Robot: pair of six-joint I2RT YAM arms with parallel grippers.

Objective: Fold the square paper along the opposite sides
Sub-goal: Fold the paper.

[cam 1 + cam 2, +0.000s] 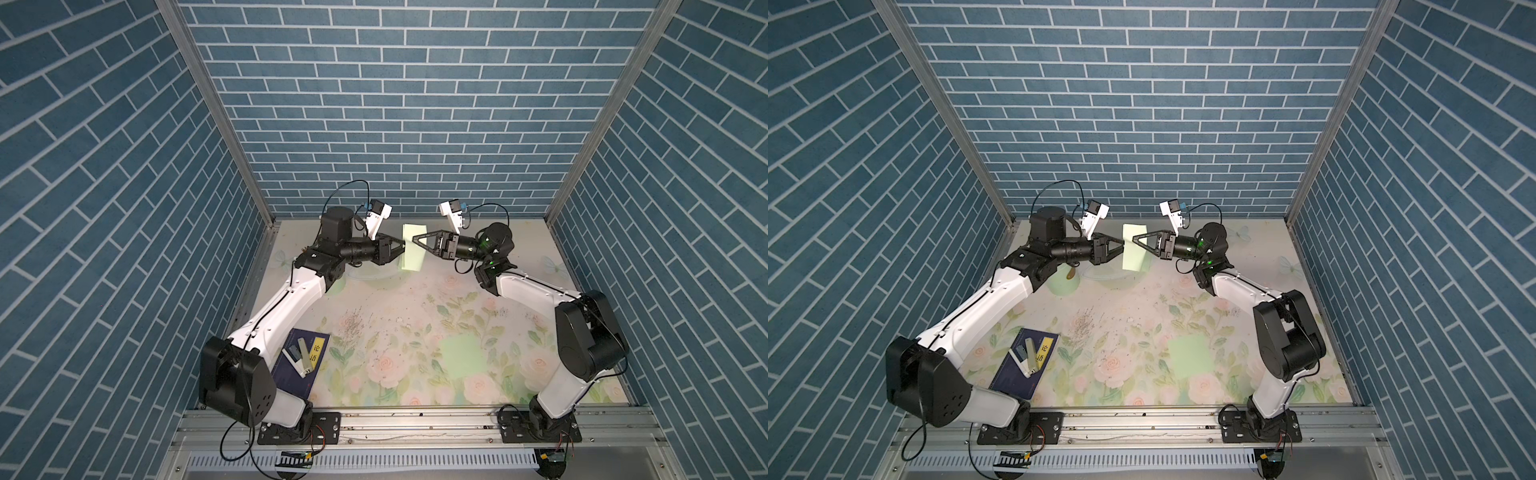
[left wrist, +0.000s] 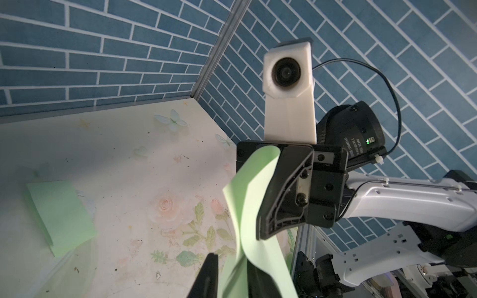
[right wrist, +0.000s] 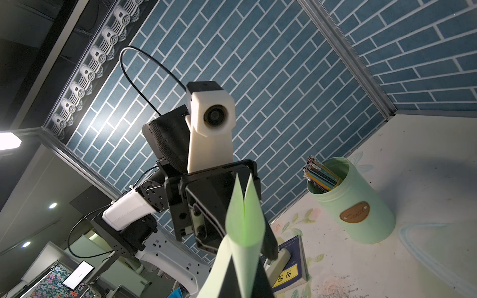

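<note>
The light green square paper (image 1: pixel 413 249) (image 1: pixel 1133 249) hangs doubled over in the air at the back middle of the table, between my two grippers. My right gripper (image 1: pixel 413 240) (image 1: pixel 1133 239) is shut on it; in the right wrist view its fingertips (image 3: pixel 244 281) pinch both layers, which spread apart beyond the grip (image 3: pixel 244 222). My left gripper (image 1: pixel 402 245) (image 1: pixel 1123 248) faces it from the other side. In the left wrist view the jaws (image 2: pixel 232 278) stand apart, open, with the curled paper (image 2: pixel 247 193) running between them.
A second green sheet (image 1: pixel 461 353) (image 2: pixel 62 214) lies flat on the floral table at the front right. A blue book (image 1: pixel 299 357) carrying small items sits at the front left. A mint tin of pencils (image 3: pixel 351 201) (image 1: pixel 1064 282) stands under the left arm. Brick walls close three sides.
</note>
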